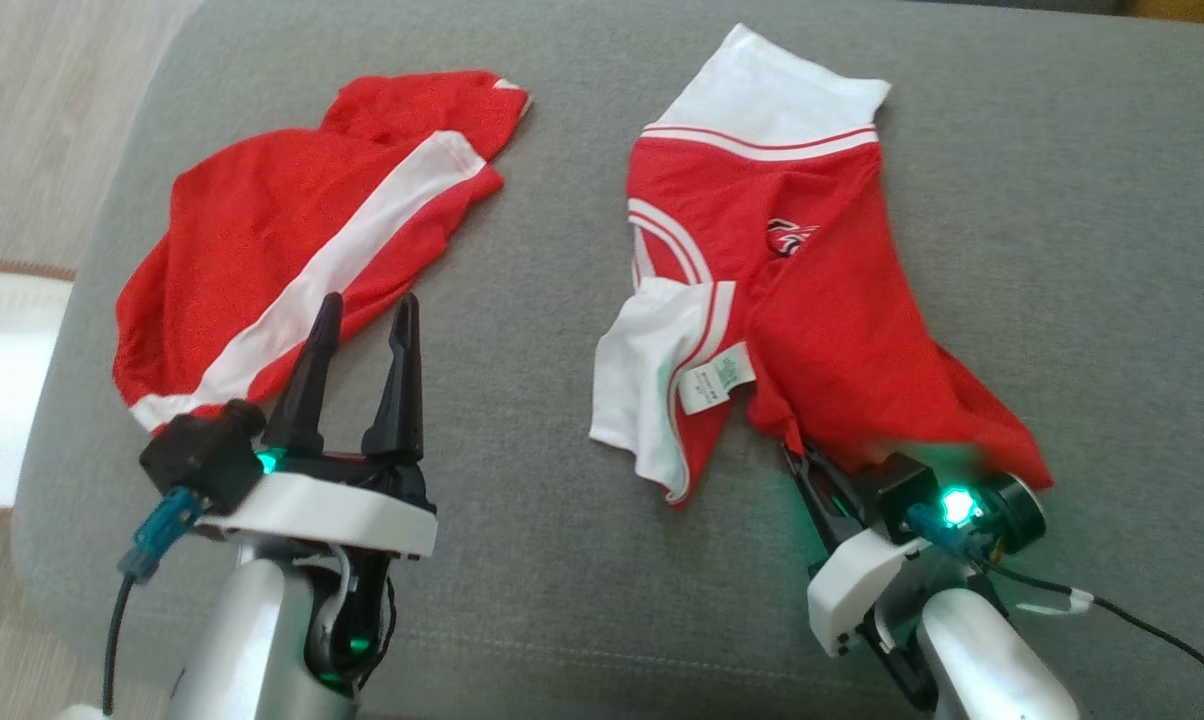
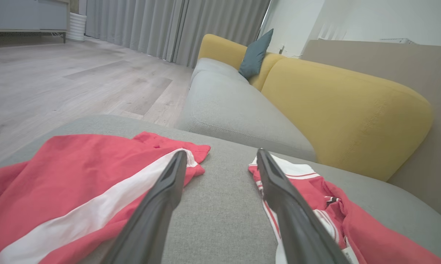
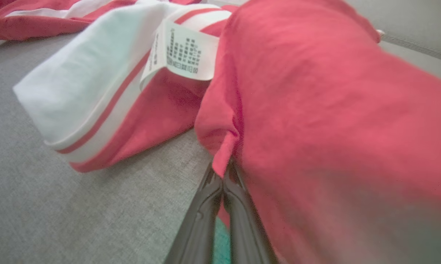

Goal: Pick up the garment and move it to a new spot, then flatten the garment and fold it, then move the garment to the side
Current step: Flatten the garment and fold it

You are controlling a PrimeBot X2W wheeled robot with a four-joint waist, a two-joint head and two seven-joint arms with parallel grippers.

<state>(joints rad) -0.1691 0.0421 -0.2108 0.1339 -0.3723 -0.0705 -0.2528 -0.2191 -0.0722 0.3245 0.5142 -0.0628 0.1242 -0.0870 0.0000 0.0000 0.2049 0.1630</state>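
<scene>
The left gripper sits nearest at the lower left. Its two dark fingers are spread wide and hold nothing, and their tips are over the near edge of a red garment with a white stripe. That garment lies crumpled on the grey sofa cushion. In the left wrist view, bare grey fabric shows between the fingers.

To the right, apart from it, the red-and-white shirt lies rumpled on the same cushion. Its white sleeve and care label are turned toward the robot.

At the lower right, the right gripper is clamped tight on the shirt's red hem, and only a small pinch of cloth is between its fingertips.

Beyond the cushion stand a yellow backrest and a teal pillow.
</scene>
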